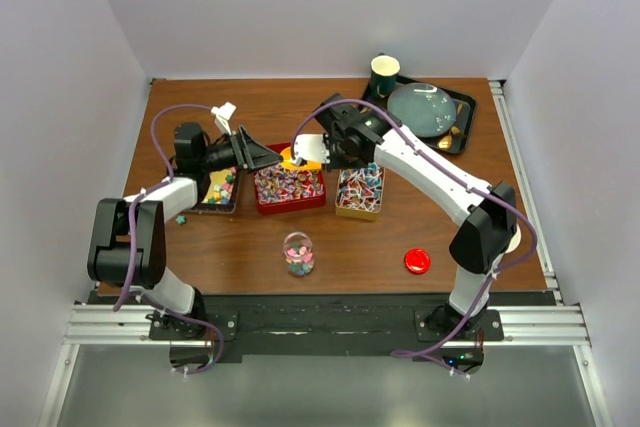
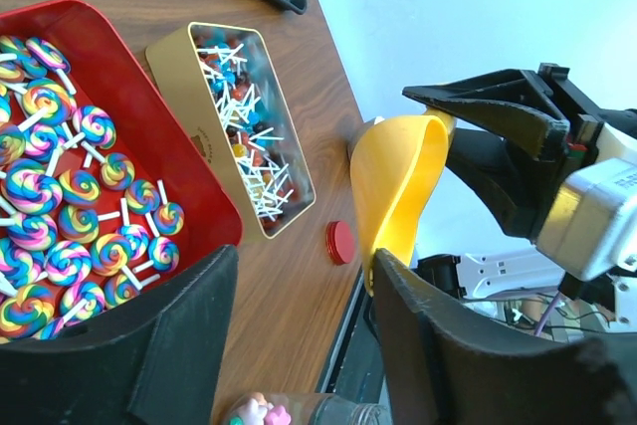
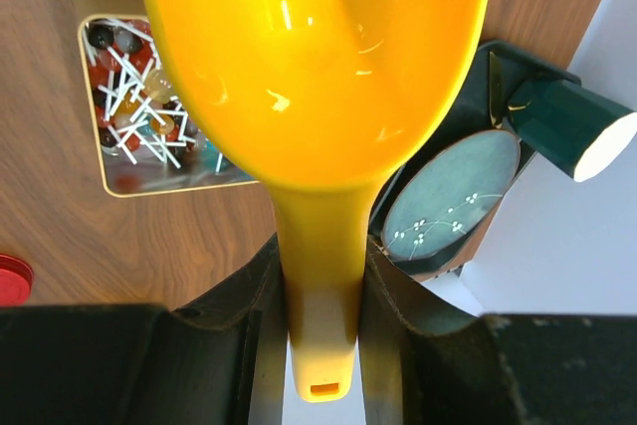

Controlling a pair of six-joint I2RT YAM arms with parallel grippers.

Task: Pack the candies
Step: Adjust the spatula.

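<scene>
Nearest the right wrist camera, the scoop (image 3: pixel 318 97) had its handle clamped between the narrowed jaws of the right gripper (image 3: pixel 318 281). That hold left the bowl free to dig, and no sweet showed on the face turned to the lens. Under it lay a gold tin (image 3: pixel 90 87) of candies (image 3: pixel 149 111), with the lid (image 3: pixel 10 281) at the frame's edge and a plate (image 3: pixel 453 196) and cup (image 3: pixel 572 126) beyond. From the left wrist, the left gripper (image 2: pixel 304 266) stood wide with nothing between its fingers (image 2: pixel 179 345). It faced the scoop's rim, probably closing in to take it from the other arm. A red tray (image 2: pixel 214 221) of swirl lollipops sat beside the tin, and the jar (image 2: pixel 318 410) peeked in below. From above, the scoop hung over the red tray's far end, between both grippers. The jar stood open and partly filled near the front of the table (image 1: pixel 380 247), its lid well aside, likely so sweets could be tipped in.
</scene>
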